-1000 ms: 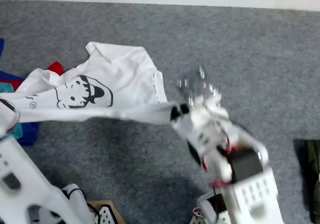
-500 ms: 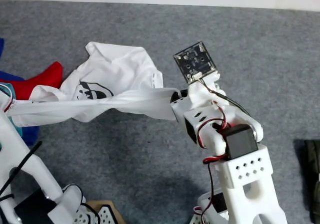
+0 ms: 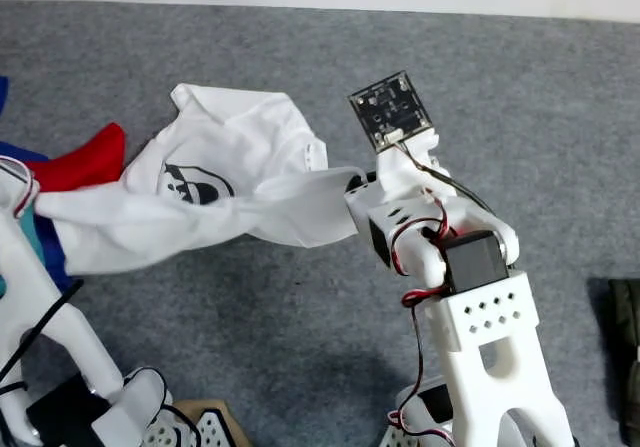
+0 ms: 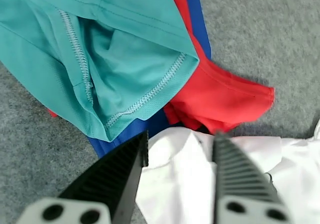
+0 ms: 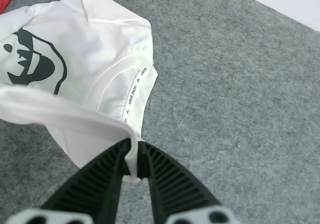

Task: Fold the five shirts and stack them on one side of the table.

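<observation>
High view: The white shirt [image 3: 230,182] spans the gap between the 2 arms above the grey bench [image 3: 520,87]. The left gripper [image 3: 22,195] is open at 1 end at the bench's left edge. The right gripper [image 3: 357,189] holds the other end near the middle. A red shirt [image 3: 85,162] lies just beside the white shirt, at its left.

Left wrist view: The left gripper's fingers [image 4: 125,169] stand apart with a thick bunch of white shirt between them. Beyond the fingers, a teal shirt [image 4: 100,58] overlaps the red shirt and a blue shirt [image 4: 200,33] on the bench.

Right wrist view: The right gripper's fingers [image 5: 160,176] are nearly together, pinching the white shirt's hem. The shirt's black printed figure [image 5: 35,66] faces up, and its collar lies flat on the bench.
</observation>
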